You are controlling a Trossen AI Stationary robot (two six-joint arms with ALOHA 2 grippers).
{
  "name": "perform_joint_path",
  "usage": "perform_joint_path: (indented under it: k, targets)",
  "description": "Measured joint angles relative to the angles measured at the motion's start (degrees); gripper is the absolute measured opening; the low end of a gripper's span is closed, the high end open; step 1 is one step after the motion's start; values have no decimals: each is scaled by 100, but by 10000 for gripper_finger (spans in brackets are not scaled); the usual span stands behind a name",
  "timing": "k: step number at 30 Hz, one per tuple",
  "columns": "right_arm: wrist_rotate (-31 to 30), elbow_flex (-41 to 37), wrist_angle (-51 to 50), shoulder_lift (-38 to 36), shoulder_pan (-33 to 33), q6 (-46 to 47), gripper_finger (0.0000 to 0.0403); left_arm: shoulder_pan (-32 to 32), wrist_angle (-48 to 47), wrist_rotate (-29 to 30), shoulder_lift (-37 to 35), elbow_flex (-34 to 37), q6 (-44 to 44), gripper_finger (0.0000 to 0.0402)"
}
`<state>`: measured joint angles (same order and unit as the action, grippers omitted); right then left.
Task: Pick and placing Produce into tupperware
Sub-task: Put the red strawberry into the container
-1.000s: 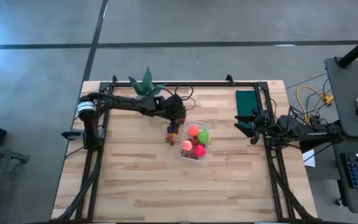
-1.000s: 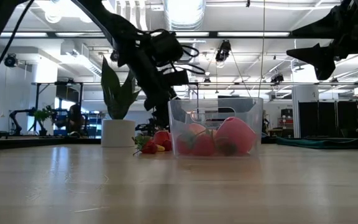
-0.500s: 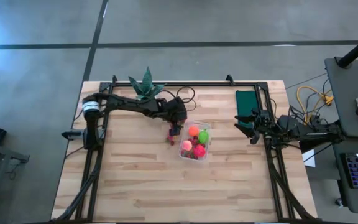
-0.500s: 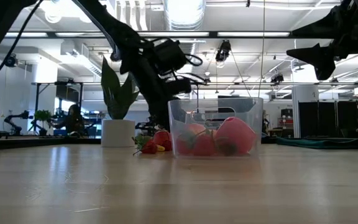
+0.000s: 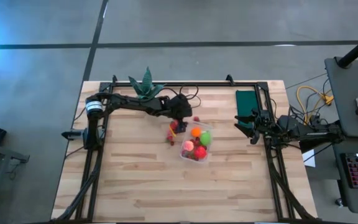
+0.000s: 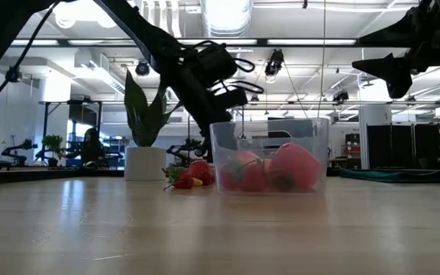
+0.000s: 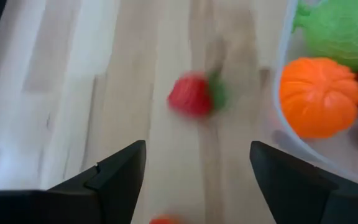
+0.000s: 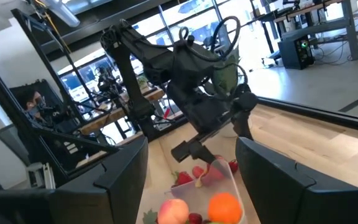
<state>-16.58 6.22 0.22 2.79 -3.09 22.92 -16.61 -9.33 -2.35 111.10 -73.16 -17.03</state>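
Observation:
The clear tupperware tub [image 5: 196, 144] stands mid-table and holds orange [image 7: 319, 96], green [image 7: 340, 28], pink and red produce. Outside it, a red strawberry piece [image 7: 191, 96] lies on the wood by its far-left corner [image 5: 196, 119]. More red and orange pieces [image 5: 174, 129] lie off its left side. My left gripper [image 5: 183, 116] hangs open above the table just left of that strawberry, which shows between and beyond its fingers [image 7: 197, 149]. My right gripper [image 5: 244, 124] waits open and raised at the table's right side [image 8: 191, 146].
A spiky potted plant [image 5: 145, 84] stands at the far edge behind the left arm. A dark green cloth [image 5: 247, 99] lies at the far right. Black frame rails run along the table's left, right and far sides. Bare wood stretches along the near half.
My left gripper has moved from over the loose pieces left of the tub toward the far edge and right. A red strawberry piece now lies by the tub's far-left corner, where none showed before. The tub has shifted slightly toward the right.

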Motion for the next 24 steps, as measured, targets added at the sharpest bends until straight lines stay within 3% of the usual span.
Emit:
perform_joint_path:
  k: [13,24]
  targets:
    - [0,0,1,0,1,0,235,-30,394,-392,435,-102,-447,274]
    - [-1,0,1,-7,1,0,235,-108,420,-193,856,-925,-497,274]
